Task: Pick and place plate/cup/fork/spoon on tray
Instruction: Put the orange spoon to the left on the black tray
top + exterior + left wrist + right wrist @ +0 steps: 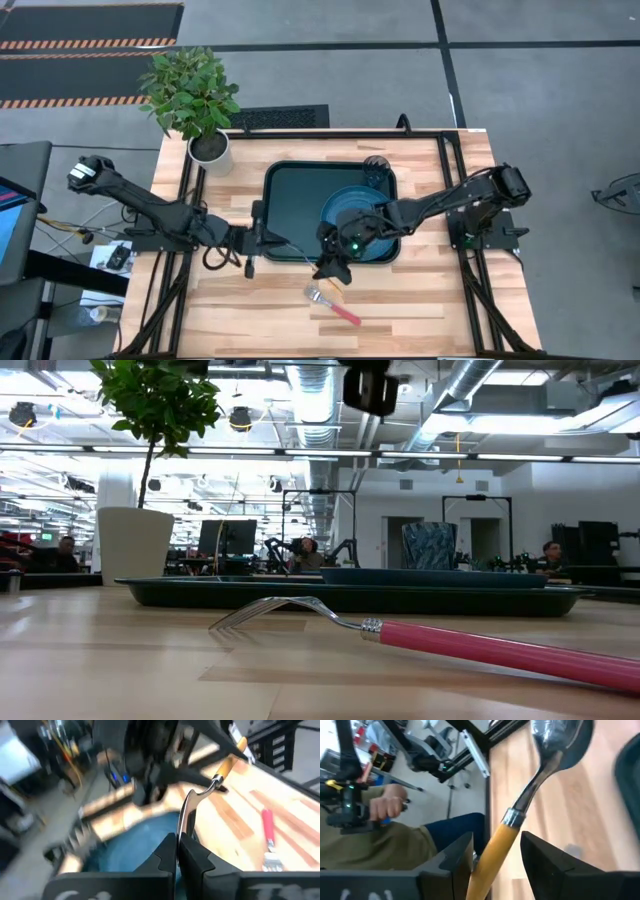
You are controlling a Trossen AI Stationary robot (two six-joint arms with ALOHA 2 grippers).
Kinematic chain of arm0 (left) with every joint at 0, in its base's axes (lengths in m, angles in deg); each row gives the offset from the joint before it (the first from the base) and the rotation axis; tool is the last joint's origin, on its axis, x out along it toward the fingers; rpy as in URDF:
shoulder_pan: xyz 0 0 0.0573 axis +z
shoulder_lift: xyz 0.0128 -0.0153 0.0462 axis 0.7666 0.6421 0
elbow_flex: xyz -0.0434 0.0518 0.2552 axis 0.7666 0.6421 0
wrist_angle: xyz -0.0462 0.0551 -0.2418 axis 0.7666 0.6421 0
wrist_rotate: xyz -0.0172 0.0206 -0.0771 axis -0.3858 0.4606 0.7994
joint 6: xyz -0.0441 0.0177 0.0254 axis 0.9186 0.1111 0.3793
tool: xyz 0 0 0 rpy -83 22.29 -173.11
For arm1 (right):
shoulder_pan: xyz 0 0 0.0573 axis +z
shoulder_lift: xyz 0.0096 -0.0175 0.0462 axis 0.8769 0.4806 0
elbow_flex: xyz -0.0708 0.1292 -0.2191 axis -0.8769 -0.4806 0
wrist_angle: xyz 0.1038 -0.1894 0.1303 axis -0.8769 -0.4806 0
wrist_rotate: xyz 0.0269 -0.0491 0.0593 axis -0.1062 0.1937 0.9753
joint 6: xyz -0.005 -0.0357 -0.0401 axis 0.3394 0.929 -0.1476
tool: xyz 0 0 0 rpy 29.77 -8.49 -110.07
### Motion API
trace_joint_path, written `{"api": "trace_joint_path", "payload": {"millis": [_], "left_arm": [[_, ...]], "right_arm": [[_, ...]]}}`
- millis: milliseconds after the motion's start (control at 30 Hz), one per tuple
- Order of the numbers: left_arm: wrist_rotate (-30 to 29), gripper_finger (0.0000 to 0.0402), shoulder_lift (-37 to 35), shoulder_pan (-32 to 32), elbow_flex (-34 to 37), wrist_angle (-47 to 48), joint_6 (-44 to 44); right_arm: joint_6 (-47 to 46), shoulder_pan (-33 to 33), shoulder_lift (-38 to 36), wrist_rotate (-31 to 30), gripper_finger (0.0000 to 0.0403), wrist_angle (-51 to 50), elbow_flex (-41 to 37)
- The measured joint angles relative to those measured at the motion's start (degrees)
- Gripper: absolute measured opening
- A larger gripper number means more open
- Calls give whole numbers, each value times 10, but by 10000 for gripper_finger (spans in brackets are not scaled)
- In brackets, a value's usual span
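Note:
The spoon [186, 807] is lifted off the table between my two grippers, just off the tray's near edge. My left gripper [266, 240] is shut on its silver bowl end. My right gripper [497, 840] is open, with one finger on each side of the orange handle [496, 851] and wood showing in one gap. The blue plate [350, 205] lies in the right half of the green tray [290, 200]. The dark cup [377, 164] stands at the tray's far right corner. The red-handled fork [333, 305] lies flat on the table near the front. My left gripper pinches the rim of the spoon's silver bowl [181, 831] between its two shut fingers [165, 852]. It comes level from the table's left side. The spoon is clear of the table and runs away from the fingers, its orange handle [226, 766] reaching in between my right gripper's fingers.
A white plant pot [210, 150] stands at the table's far left corner. The fork [440, 640] lies right under the hand-over spot. A person sits beyond the table's near edge [385, 835]. Bare wood shows on the near left and right of the table.

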Motion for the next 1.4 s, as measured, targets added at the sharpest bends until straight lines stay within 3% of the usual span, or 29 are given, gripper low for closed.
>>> {"api": "trace_joint_path", "payload": {"millis": [300, 500, 867, 1067, 1400], "left_arm": [[6, 0, -40, 30, 0, 124, 153], [18, 0, -46, 67, 0, 187, 215], [99, 0, -46, 140, 0, 249, 246], [130, 0, -40, 186, -50, 367, 254], [177, 0, 15, 208, -161, 524, 206]], "right_arm": [[49, -20, 0, 1, 187, -6, 0], [53, -19, 0, 5, 195, -70, 0], [59, -4, 0, 18, 197, -128, 0], [70, -10, 0, 20, 196, -185, 0], [206, -70, 2, -137, 187, -35, 0]]}}
